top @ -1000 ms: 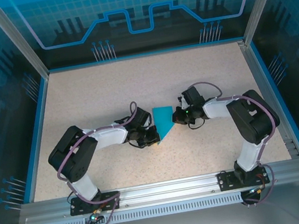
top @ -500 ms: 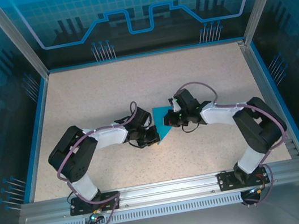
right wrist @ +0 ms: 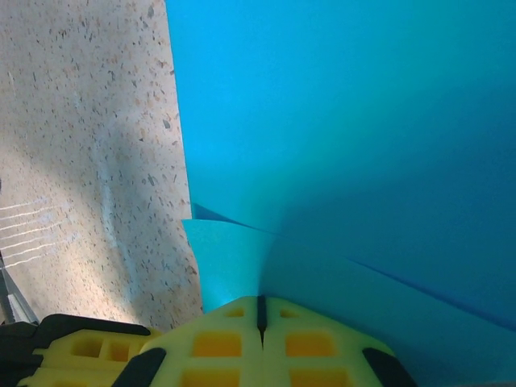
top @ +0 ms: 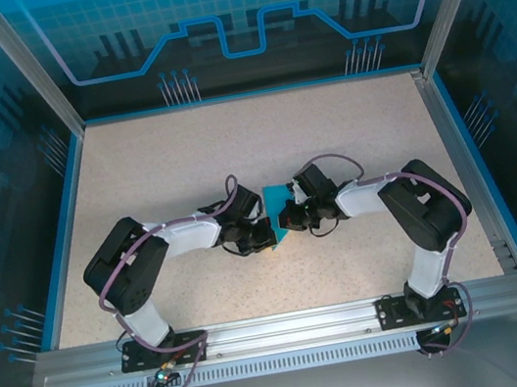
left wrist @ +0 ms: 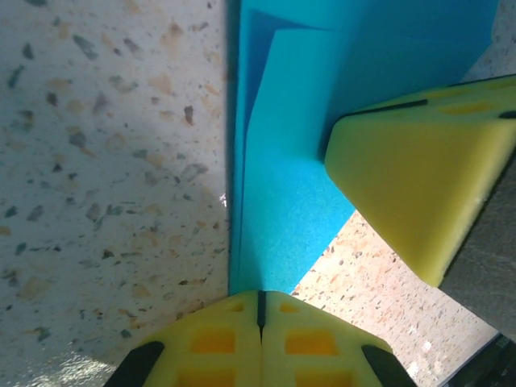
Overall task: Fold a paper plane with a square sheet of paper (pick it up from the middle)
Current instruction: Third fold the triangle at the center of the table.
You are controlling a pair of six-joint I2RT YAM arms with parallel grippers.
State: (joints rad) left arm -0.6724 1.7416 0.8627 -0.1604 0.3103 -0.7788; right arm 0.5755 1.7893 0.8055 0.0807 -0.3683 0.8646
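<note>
The cyan-blue sheet of paper [top: 276, 196] lies folded on the speckled table at mid-table, mostly covered by both grippers. In the left wrist view the paper [left wrist: 282, 161] shows stacked layers with a straight left edge and narrows to a point at my left gripper [left wrist: 260, 294], which is shut with its tip on that point. My right gripper [right wrist: 260, 300] is shut too, its tip resting on a raised flap of the paper [right wrist: 339, 121]. The right gripper's yellow fingers [left wrist: 411, 177] sit on the paper's right side. From above, the left gripper [top: 267, 235] and right gripper [top: 284, 219] almost meet.
The speckled tabletop [top: 231, 148] is bounded by blue rails and glass walls. The left gripper's yellow finger [right wrist: 89, 347] shows at the lower left of the right wrist view, close beside the right gripper. Both arm bases stand on the near aluminium rail [top: 292, 332].
The right gripper has slid left across the paper toward the left gripper, covering most of the sheet. The left arm has stayed still.
</note>
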